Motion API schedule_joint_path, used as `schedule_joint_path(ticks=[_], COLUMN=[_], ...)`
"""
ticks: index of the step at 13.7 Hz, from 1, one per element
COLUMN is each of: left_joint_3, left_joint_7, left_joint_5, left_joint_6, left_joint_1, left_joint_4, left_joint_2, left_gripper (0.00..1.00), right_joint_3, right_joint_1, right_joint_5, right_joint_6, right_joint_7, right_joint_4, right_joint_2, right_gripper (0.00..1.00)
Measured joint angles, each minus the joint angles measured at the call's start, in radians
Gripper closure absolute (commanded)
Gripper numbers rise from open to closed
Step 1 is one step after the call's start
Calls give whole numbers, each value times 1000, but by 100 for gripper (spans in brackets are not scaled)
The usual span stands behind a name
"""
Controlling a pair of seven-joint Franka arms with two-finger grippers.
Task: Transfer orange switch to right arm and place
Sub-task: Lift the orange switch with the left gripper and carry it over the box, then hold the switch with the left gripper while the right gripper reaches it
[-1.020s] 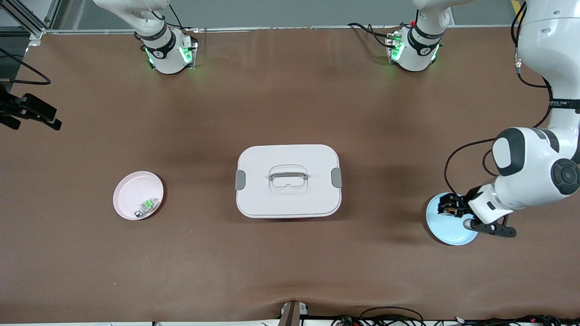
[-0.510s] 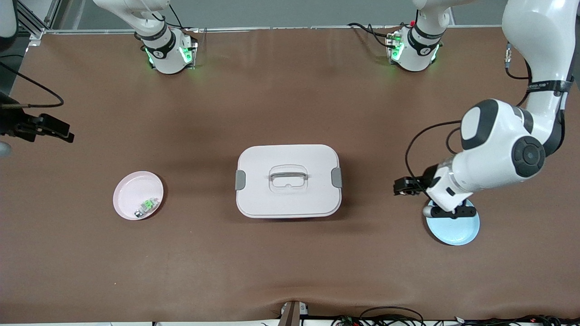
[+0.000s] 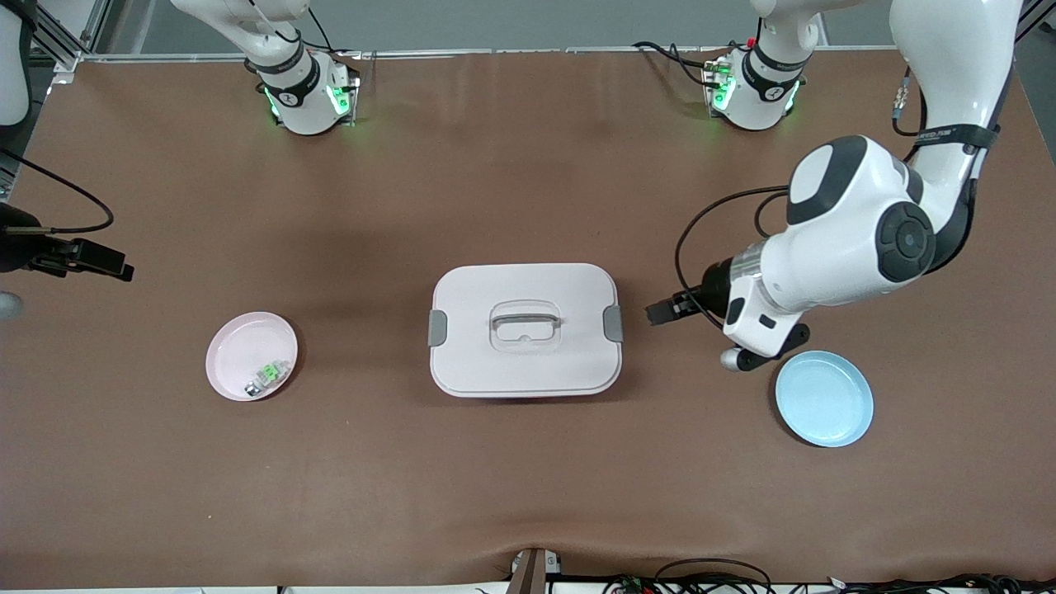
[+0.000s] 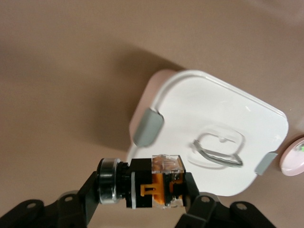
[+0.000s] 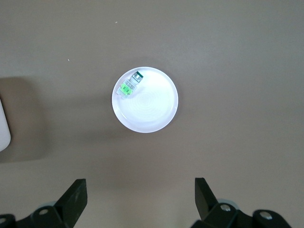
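My left gripper (image 3: pixel 662 313) is shut on the orange switch (image 4: pixel 159 187), a small black block with an orange middle and a silver ring at one end. It holds it in the air over the bare table between the white lidded box (image 3: pixel 525 330) and the light blue plate (image 3: pixel 824 398). In the left wrist view the gripper (image 4: pixel 142 190) grips the switch with the box (image 4: pixel 213 128) below. My right gripper (image 5: pixel 140 192) is open and empty, high over the table near the pink plate (image 5: pixel 145 99). In the front view only its arm's black end and a white part of the arm show at the edge.
The pink plate (image 3: pixel 252 355) at the right arm's end holds a small green-and-silver part (image 3: pixel 268 376). The white box has a grey handle (image 3: pixel 525 318) and grey side clips. The blue plate is bare. Both arm bases stand along the table's back edge.
My left gripper has lifted the orange switch off the blue plate and carried it toward the white box. The right arm's hand has shifted slightly at the table's edge.
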Motion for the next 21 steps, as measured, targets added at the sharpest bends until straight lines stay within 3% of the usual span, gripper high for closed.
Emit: schedule_joint_path(ticks=[8,11,14,16,21], left_joint_3=[-3,-3,-3,-3,-3], left_joint_7=[-480,-676,-815,-894,-1061], left_joint_5=[-22,-22,-23,-23,-23], left_joint_6=[19,98,178,245,301], left_joint_1=[-154,-214,-263,-295,-325], left_joint_4=[66,94,97,102,140], left_joint_2=[41,71,97,117,134], left_gripper=[100,100,100,100,100], right_joint_3=[-2,-2,9,17,20], right_joint_1=[-10,-22,-12,12,90], right_joint_5=[22,160,285,359,549], right_joint_6=[76,74,89,159,402], right_joint_7=[-88,-49,134,189,206], right_joint_4=[-1,-5,-44,-128,-497], right_joint_2=[112,112,90,26,-210], right_gripper=[0,0,0,0,0])
